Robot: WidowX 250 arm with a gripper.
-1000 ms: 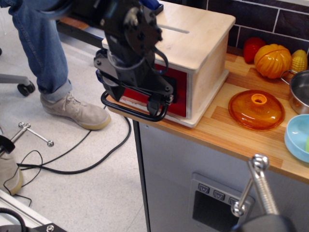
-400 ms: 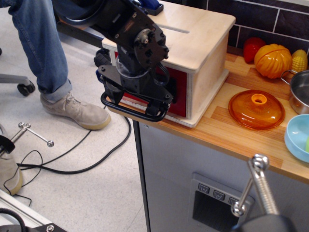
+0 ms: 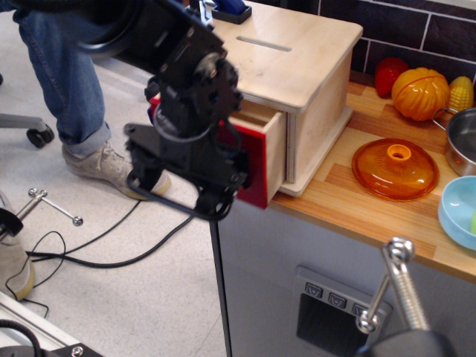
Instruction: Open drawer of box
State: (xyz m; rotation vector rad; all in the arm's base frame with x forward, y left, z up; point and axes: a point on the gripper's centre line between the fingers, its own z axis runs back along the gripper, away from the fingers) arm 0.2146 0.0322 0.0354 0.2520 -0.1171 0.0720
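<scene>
The light plywood box (image 3: 297,56) stands on the counter's left end, with a slot in its top. Its drawer (image 3: 262,152) is pulled partly out toward the left, past the counter's edge; the red front panel and a pale wood side show. The black loop handle (image 3: 167,202) hangs in front of the panel. My black gripper (image 3: 186,178) is right at the handle and seems closed around it, but its fingers are hidden by its own body. The drawer's inside is hidden.
An orange lid (image 3: 395,168) lies on the wooden counter (image 3: 357,208) right of the box. A plastic pumpkin (image 3: 420,93), red vegetable, corn, metal pot (image 3: 461,141) and blue bowl (image 3: 457,212) stand further right. A person's leg (image 3: 63,82) and cables are on the floor at left.
The gripper has moved left and down, away from the box, and the drawer has slid out with it from shut to partly open.
</scene>
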